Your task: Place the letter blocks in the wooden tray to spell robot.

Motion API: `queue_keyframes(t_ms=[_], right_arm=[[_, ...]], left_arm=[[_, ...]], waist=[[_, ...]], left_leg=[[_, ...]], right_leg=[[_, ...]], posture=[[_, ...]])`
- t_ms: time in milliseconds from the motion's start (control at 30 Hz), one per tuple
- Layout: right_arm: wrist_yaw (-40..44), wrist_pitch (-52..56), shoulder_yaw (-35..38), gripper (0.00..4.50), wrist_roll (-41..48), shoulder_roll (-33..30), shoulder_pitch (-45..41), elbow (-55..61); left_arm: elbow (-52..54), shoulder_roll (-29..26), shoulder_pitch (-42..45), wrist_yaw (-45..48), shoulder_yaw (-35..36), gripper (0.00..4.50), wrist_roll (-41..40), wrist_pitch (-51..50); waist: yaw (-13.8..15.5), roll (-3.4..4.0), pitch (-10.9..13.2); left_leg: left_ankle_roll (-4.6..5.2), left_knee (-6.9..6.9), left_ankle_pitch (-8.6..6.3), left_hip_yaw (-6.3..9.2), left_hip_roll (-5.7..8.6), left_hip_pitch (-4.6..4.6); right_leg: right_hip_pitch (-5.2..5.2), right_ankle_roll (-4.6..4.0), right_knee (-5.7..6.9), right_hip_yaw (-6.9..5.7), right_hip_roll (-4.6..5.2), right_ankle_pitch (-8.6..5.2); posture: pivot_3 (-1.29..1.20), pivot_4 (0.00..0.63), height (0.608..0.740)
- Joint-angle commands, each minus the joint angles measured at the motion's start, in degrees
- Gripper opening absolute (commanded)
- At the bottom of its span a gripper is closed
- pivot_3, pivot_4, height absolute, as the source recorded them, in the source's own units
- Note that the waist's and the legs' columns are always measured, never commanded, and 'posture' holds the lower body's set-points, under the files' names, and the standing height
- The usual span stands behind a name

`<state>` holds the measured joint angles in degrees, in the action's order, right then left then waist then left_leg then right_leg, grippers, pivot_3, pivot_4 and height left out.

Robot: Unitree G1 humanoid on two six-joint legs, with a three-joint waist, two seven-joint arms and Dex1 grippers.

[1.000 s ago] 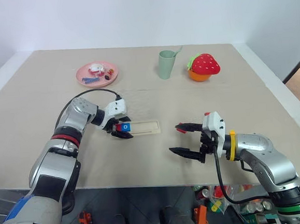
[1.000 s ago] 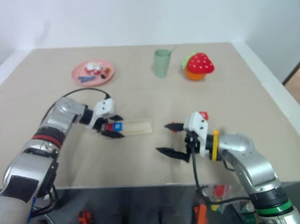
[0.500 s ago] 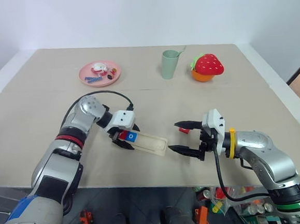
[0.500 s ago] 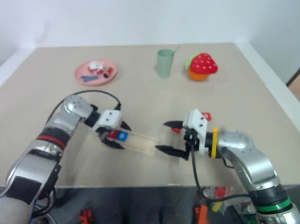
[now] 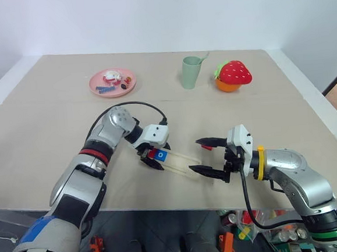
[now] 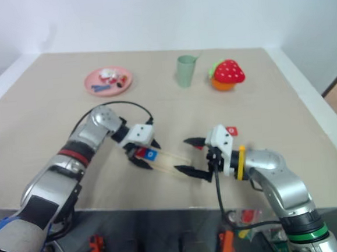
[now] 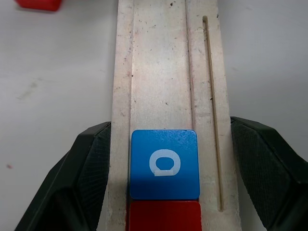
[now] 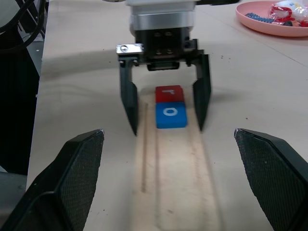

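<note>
Holding the wooden tray point(image 5: 180, 159) by its long edges near one end, our left gripper point(image 5: 154, 156) had both fingers clamped on the outer sides of the strip, w/ the tray angled across the table point(image 5: 50, 112) toward the right gripper point(image 5: 205, 156). Two letter blocks sat in the groove betw. the left fingers: a red r point(image 8: 168, 92) at the tray end nearest that wrist and a blue o point(image 7: 164, 164) touching it, next along; the rest of the groove was bare. We saw another red block point(image 7: 37, 4) lying on the table just off the tray's far end, and a red piece point(image 6: 230, 131) by the right wrist; letters on those we couldn't read. Our right gripper hovered at the tray's free end, jaws spread wide apart, nothing betw. them, the strip pointing into the gap. We judged the tray light, stiff and thin, so best taken across its width on the side rails, not over the groove, to keep slots free. Tiles looked small, flat, smooth, prob. slippery and unfixed in the groove, so we'd keep the tray level or they'd slide. Further off stood a pink plate point(image 5: 113, 90) w/ small bits, a green cup point(image 5: 190, 72) and a strawberry toy point(image 5: 232, 74), well apart from the work.
</note>
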<state>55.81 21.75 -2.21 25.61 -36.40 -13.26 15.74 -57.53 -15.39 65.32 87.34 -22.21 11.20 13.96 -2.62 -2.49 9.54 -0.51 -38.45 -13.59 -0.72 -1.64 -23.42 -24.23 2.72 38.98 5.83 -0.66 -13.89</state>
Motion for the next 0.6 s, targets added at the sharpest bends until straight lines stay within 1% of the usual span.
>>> queue_keyframes(t_ms=[33, 400, 467, 500, 600], right_arm=[[-0.1, -1.2, 1.0, 4.5, 0.3, -0.1, 0.1, 1.8], [-0.1, -2.2, 0.9, 4.5, -0.1, 0.1, 0.9, 1.1], [-0.3, -2.2, 1.1, 4.5, -0.1, 0.1, 1.1, 0.9], [-0.5, -2.3, 1.3, 4.5, -0.1, 0.2, 1.1, 0.7], [-0.7, -2.6, 1.7, 4.5, -0.2, 0.0, 1.2, 0.3]], left_arm=[[-0.2, 0.9, 1.6, -1.8, -0.1, 3.19, 0.5, -1.1], [2.3, 1.5, -0.3, -2.5, -1.3, 3.19, 1.1, -3.9], [3.0, 1.5, -0.6, -2.6, -1.4, 4.21, 1.1, -4.1], [3.4, 1.4, -0.8, -2.6, -1.3, 4.44, 1.1, -4.5], [5.0, 1.2, -1.5, -2.5, -1.4, 4.44, 1.0, -4.9]], waist=[[0.0, 0.0, 0.0], [-0.1, 0.0, 0.0], [-0.1, 0.0, 0.0], [-0.1, 0.0, 0.0], [-0.1, 0.01, 0.0]], left_leg=[[0.0, 0.0, 0.0, 0.0, 0.0, 0.0], [0.0, 0.03, 0.0, 0.03, 0.0, 0.0], [0.0, 0.02, 0.0, 0.02, 0.0, 0.0], [0.0, 0.02, 0.0, 0.03, 0.0, 0.0], [0.0, 0.04, 0.0, 0.04, -0.01, 0.0]], right_leg=[[0.0, 0.0, 0.0, 0.0, 0.0, 0.0], [-0.01, 0.0, 0.0, 0.02, -0.03, -0.02], [-0.01, 0.0, 0.0, 0.02, -0.03, -0.02], [-0.01, 0.0, 0.0, 0.02, -0.03, -0.02], [-0.01, 0.01, 0.0, 0.01, -0.03, -0.03]], posture=[[0.0, 0.15, 0.74], [0.0, 0.15, 0.74], [0.0, 0.15, 0.74], [0.0, 0.15, 0.74], [0.0, 0.15, 0.74]])
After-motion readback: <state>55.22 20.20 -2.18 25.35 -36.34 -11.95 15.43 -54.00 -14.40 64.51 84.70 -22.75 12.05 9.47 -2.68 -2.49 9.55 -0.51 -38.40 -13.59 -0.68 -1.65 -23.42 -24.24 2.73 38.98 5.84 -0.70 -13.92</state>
